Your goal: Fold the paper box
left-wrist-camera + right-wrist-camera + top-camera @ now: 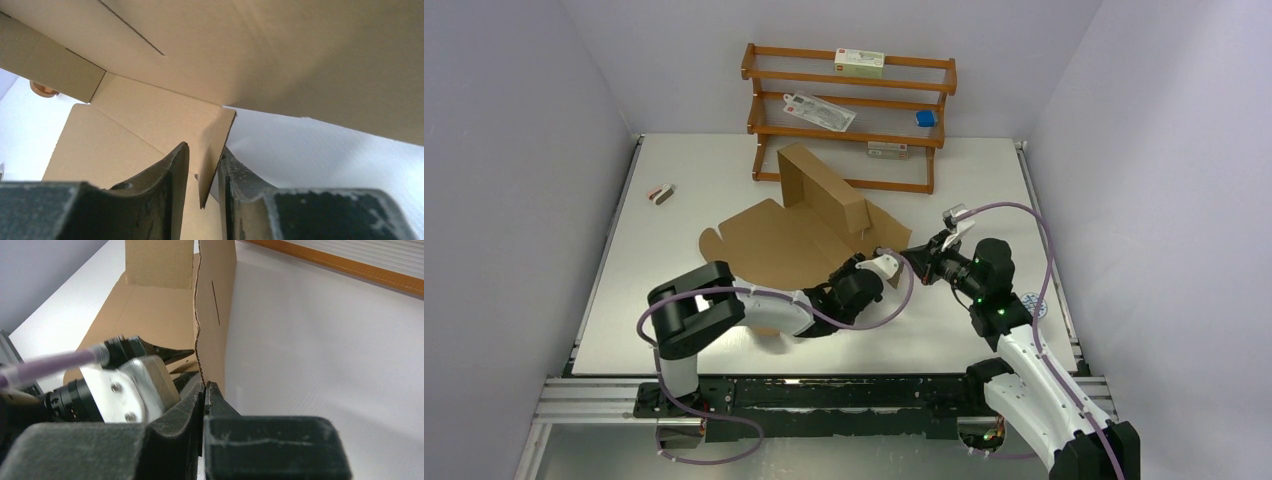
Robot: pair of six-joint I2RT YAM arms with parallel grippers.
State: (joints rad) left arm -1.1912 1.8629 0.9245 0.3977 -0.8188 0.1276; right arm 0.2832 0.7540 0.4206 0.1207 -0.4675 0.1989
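Paper box [774,240] held at its raised near corner

Our right gripper [205,385] is clamped on the edge of an upright wall. Just beside it, the jaws of our left gripper [204,152] stand a little apart around a flap edge. Left of both jaws the sheet lies flat on the table [984,190].

One wooden rack [914,62] stands at the back, and everything is counted off it. It carries three shelves. There are two small white cartons on it: the top carton [861,63] on the highest shelf, the bottom carton [887,150] on the lowest. One flat white packet [819,110] lies on the middle shelf, with one blue item [925,118] to its right on that shelf. Just in front of the rack, one paper box [764,245]. Left of the rack, one small loose piece [661,194]. In front of the rack are two arms and two grippers: left gripper [202,170], right gripper [204,390].
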